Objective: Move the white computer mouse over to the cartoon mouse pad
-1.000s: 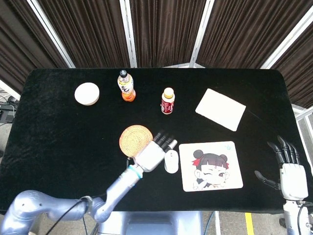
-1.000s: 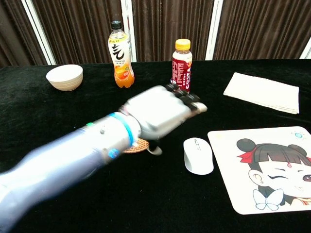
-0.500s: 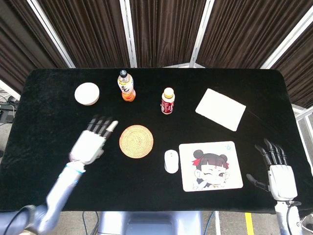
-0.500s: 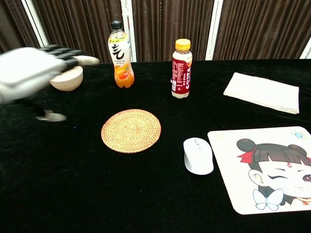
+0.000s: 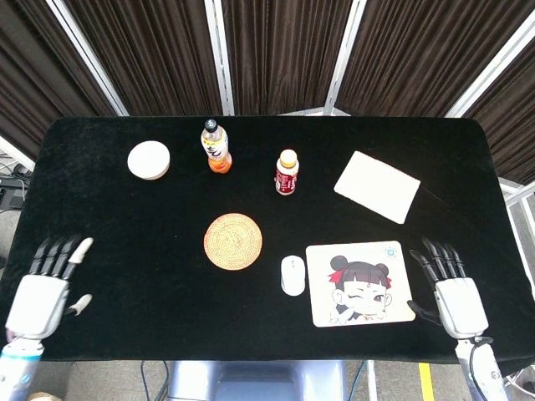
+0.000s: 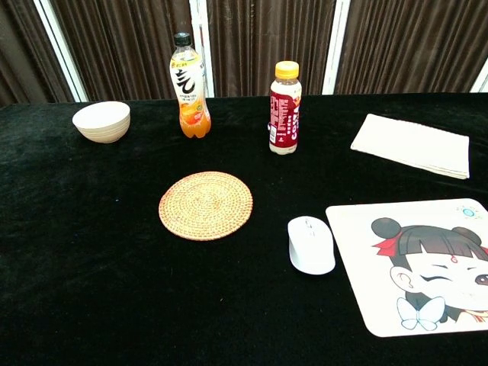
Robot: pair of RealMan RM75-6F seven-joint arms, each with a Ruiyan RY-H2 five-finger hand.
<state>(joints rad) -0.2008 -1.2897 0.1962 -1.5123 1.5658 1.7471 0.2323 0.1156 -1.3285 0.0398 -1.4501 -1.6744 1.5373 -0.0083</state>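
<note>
The white mouse (image 5: 292,275) lay lengthwise up-frame, wheel end upward, just left of the cartoon pad (image 5: 361,282); left hand (image 5: 42,288) and right hand (image 5: 451,292) were both spread, empty.

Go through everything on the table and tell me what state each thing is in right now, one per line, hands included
White computer mouse: on the cloth, beside the pad, not on it.
Cartoon mouse pad: flat, nothing on it.
Orange drink bottle: upright, capped.
Red bottle: upright, capped.
Bowl: upright.
Woven coaster: flat, bare.
Left robot hand: holds nothing.
Right robot hand: holds nothing.
</note>
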